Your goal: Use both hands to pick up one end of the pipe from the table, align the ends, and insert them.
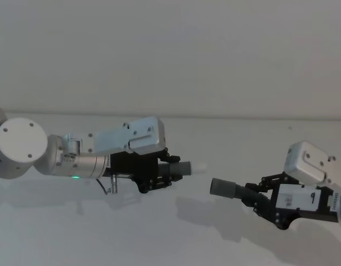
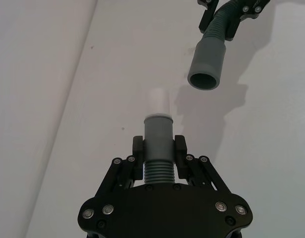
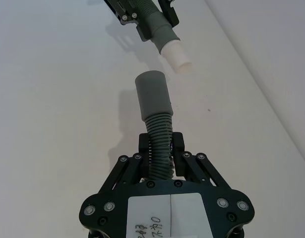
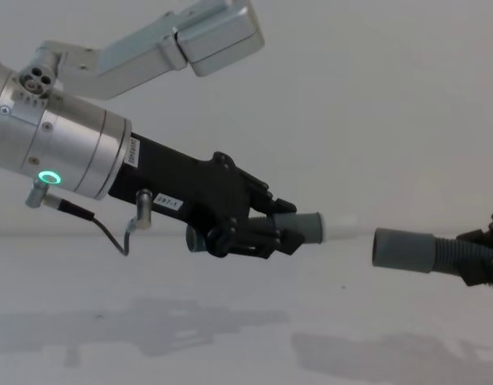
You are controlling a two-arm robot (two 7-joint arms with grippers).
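Left gripper [image 2: 158, 148] clamps ribbed hose [image 2: 157, 144]; right gripper [image 3: 161, 148] clamps corrugated hose [image 3: 157, 119], smooth cuffs apart.

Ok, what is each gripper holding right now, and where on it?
Left gripper: hose piece with the white tip, clamped where cuff meets ribs. Right gripper: hose piece with the open cuff, clamped on its ribs. Ends apart.

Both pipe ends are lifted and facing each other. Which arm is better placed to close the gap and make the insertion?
Probably the right gripper: its open cuff sits lower than the white tip held by the left gripper, so it needs the correction.
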